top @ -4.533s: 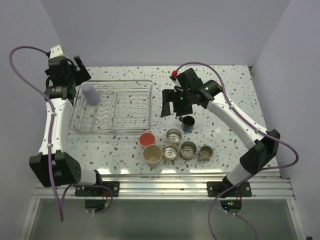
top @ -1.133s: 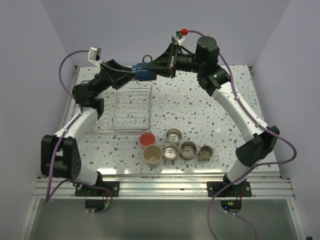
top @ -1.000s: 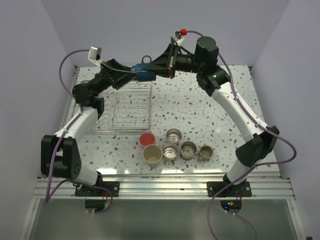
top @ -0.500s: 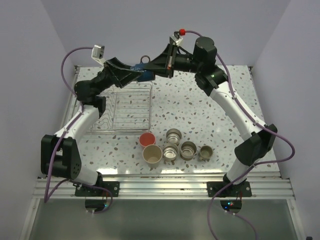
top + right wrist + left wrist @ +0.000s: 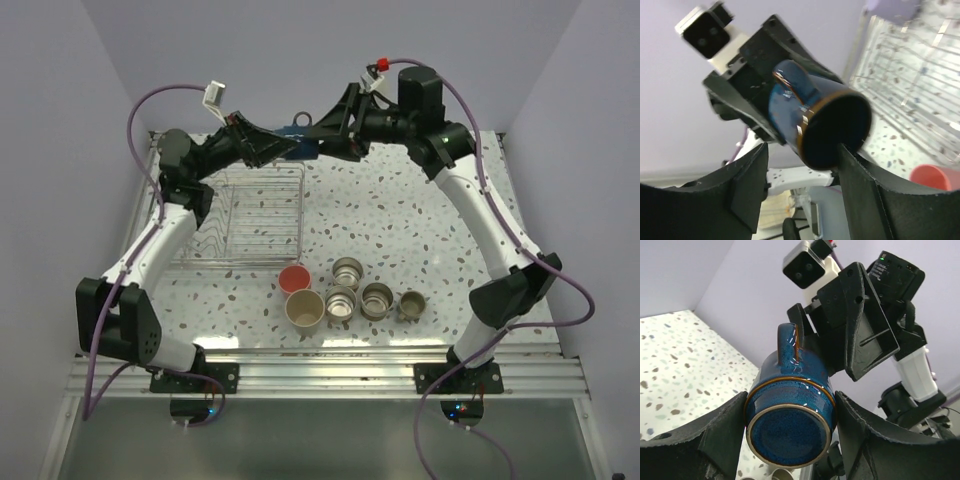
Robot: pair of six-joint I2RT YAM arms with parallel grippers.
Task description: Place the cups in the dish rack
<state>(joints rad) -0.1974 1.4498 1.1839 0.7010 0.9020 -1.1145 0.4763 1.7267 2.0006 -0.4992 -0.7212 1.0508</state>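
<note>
- Both arms stood raised over the far side of the counter [image 5: 400, 210]. Their tools met in the air above the far rim of the dish rack [image 5: 265, 200].
- The dark blue mug [image 5: 296, 143] hung between the two tools, clear of rack and counter. It lay on its side, with its base toward the left wrist camera and its mouth toward the right one.
- Left tool [image 5: 283, 148]: in its own view I saw its fingers [image 5: 715, 440] pressed flat to both sides of the mug near the base. It had closed on the mug.
- Right tool [image 5: 318, 140]: its fingers [image 5: 745, 185] flanked the mouth end. A sliver of gap showed on one side in its wrist view. I could not tell whether it gripped or only bracketed the mug.
- The mug's handle pointed up, with an orange-brown band at the rim.
- On the counter, near edge, just right of the rack's near corner, I noted:
  - the pink-red tumbler [image 5: 294, 278] with the beige tumbler [image 5: 305, 308] just in front of it
  - three steel cups [image 5: 348, 270] [image 5: 341, 302] [image 5: 377, 298] clustered beside them
  - the olive-tan mug [image 5: 411, 304] at the right end.
- A lavender tumbler [image 5: 888, 6] showed blurred and cropped at the rack's edge in the right wrist view. I could not tell whether it sat inside.
</note>
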